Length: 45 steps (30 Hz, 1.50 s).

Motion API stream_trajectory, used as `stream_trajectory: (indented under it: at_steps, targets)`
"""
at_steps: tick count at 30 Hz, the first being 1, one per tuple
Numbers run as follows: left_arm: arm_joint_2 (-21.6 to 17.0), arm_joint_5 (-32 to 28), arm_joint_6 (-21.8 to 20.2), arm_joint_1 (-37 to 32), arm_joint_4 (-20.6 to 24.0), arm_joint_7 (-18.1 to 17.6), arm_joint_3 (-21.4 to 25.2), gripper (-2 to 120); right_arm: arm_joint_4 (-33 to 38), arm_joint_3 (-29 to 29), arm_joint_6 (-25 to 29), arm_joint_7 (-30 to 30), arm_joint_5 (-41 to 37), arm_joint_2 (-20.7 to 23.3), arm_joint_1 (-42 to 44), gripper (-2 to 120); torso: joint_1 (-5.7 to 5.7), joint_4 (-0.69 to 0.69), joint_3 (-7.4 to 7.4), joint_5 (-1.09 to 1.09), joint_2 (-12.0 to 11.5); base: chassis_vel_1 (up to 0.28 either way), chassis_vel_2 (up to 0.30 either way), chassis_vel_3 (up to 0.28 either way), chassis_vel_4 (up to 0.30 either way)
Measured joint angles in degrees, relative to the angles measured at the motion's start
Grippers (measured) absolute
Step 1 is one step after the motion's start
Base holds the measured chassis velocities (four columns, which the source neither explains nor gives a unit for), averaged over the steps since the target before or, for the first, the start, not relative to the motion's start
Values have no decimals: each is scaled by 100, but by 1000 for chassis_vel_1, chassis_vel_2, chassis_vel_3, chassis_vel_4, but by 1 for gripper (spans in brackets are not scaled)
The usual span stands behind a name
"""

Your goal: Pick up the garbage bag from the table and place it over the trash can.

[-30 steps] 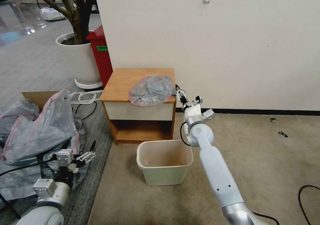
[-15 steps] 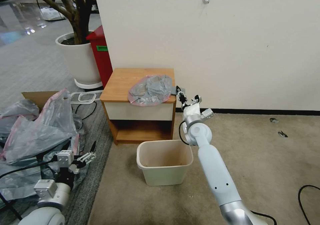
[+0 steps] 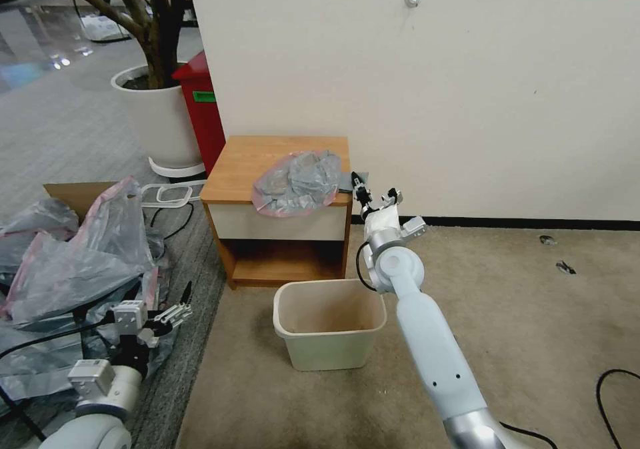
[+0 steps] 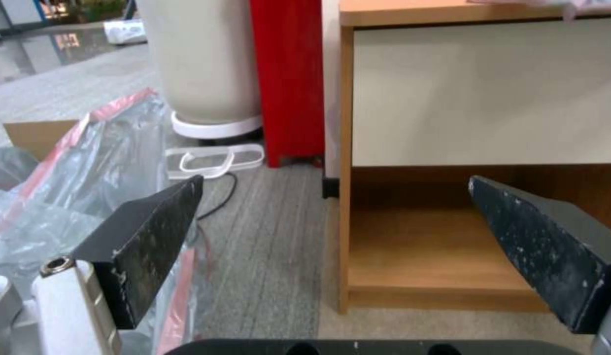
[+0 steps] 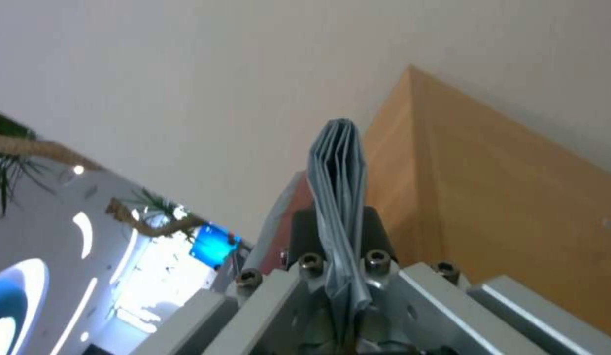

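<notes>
Cream wall (image 3: 467,89), beige carpet (image 3: 547,316) — grey carpet (image 3: 60,129), potted tree (image 3: 157,112)

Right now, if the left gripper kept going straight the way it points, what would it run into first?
Probably the table. The left gripper, open and low beside the heap of bags, points at the open lower shelf, so the shelf's front edge or side panel looks first in line. Depth is unclear.

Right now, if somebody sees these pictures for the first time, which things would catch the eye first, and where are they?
The crumpled garbage bag on the front right part of the table stands out first, with the right gripper shut on its right edge beside the table's corner. The open cream trash can stands on the carpet just in front of the table. The left gripper hangs open, low on the left, above a heap of similar bags.
</notes>
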<state>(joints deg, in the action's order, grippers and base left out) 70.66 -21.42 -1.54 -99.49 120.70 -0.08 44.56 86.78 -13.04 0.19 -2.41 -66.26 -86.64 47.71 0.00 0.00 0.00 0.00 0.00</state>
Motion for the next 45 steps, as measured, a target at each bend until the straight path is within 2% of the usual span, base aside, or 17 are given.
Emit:
stream_trajectory:
  at_steps: [8, 12, 14, 20, 25, 37, 45]
  targets:
    - [13, 2, 1, 66, -52, 0, -29, 100, 1210, 586, -111, -458, 191, 329, 643, 0, 0, 0, 0, 0, 0, 0, 0, 0, 0]
    - [32, 1, 8, 75, -69, 0, -34, 100, 1705, 855, -236, -907, 391, 421, 936, 0, 0, 0, 0, 0, 0, 0, 0, 0, 0]
    - [61, 1, 29, 66, -79, -1, -26, 100, 2046, 1164, -426, -1401, 684, 589, 1268, 0, 0, 0, 0, 0, 0, 0, 0, 0, 0]
    - [34, -15, 48, 67, -124, -100, -9, 100, 1981, 1464, -816, -1704, 1240, 941, 1723, 0, 0, 0, 0, 0, 0, 0, 0, 0, 0]
    - [50, -22, 48, 69, -137, -117, -3, 100, 1660, 1411, -820, -1614, 1435, 1070, 1880, 0, 0, 0, 0, 0, 0, 0, 0, 0, 0]
    - [14, -23, 39, 110, -181, -136, -11, 100, 1562, 1287, -770, -1502, 1648, 1208, 2101, 0, 0, 0, 0, 0, 0, 0, 0, 0, 0]
    - [-2, -25, 37, 114, -204, -139, -15, 100, 1723, 1263, -994, -1669, 1799, 1290, 2176, 0, 0, 0, 0, 0, 0, 0, 0, 0, 0]
